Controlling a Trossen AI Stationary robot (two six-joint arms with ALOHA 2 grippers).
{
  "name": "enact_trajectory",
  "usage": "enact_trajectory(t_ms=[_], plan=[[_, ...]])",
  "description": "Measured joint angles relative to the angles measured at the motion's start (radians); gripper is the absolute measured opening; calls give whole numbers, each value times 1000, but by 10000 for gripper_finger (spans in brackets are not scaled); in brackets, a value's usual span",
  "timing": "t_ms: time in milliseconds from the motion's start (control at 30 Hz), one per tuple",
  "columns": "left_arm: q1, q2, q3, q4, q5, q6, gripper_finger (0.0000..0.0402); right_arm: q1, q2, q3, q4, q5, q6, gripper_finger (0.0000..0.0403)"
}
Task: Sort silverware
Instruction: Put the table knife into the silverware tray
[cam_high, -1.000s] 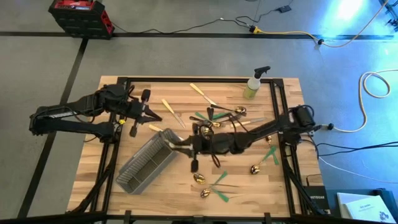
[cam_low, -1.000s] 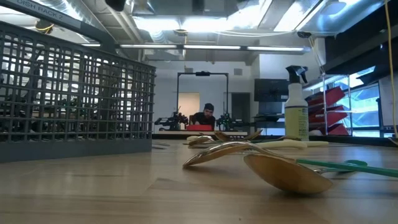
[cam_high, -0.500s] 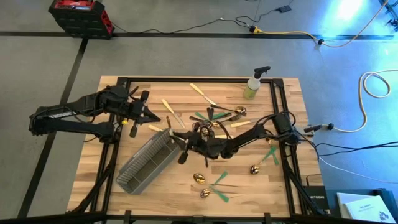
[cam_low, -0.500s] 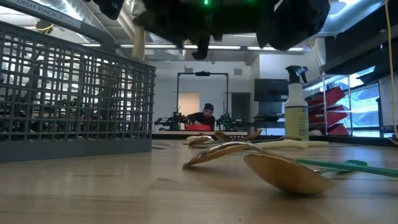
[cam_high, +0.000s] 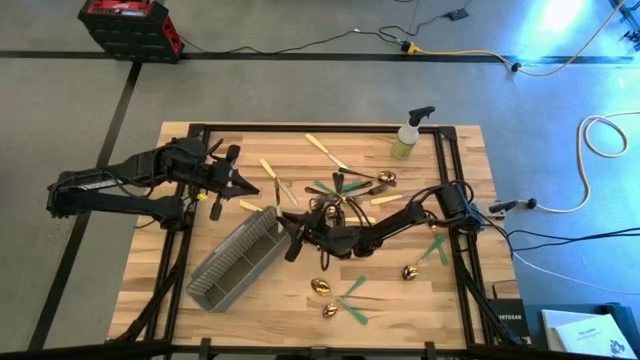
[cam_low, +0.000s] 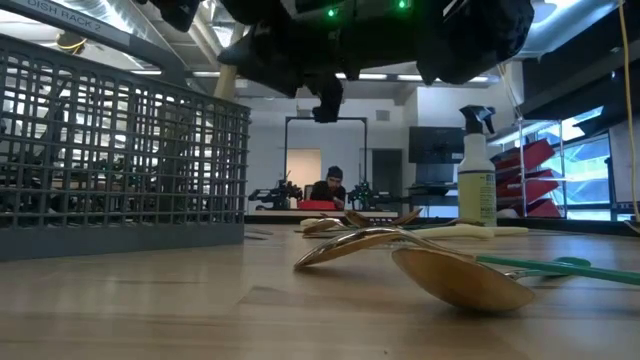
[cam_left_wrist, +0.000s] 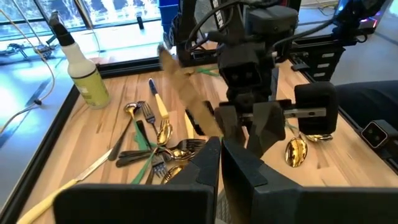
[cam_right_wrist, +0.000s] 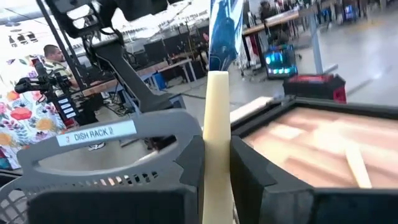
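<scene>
Cream-handled knife gripped by right pincer (cam_right_wrist: 214, 168), left pincer (cam_left_wrist: 219, 163) closed.

Bench (cam_high: 200, 310): pale wooden planks inside a dark frame.
Caddy (cam_high: 232, 260): grey wire mesh, lying diagonally at the near left.
Spray bottle (cam_high: 408, 136): yellow-green, upright at the far right corner.
Silverware (cam_high: 345, 192): gold-headed pieces with cream and green handles, scattered across the middle and near right.
</scene>
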Motion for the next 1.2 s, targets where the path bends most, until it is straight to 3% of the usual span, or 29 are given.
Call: enact_trajectory(t_ms=[433,1200], plan=[[0,0,0,6,0,3,0,0,0,13,-39,0,31,65],[0,0,0,5,0,3,0,0,0,59,-167,-44,26,69]])
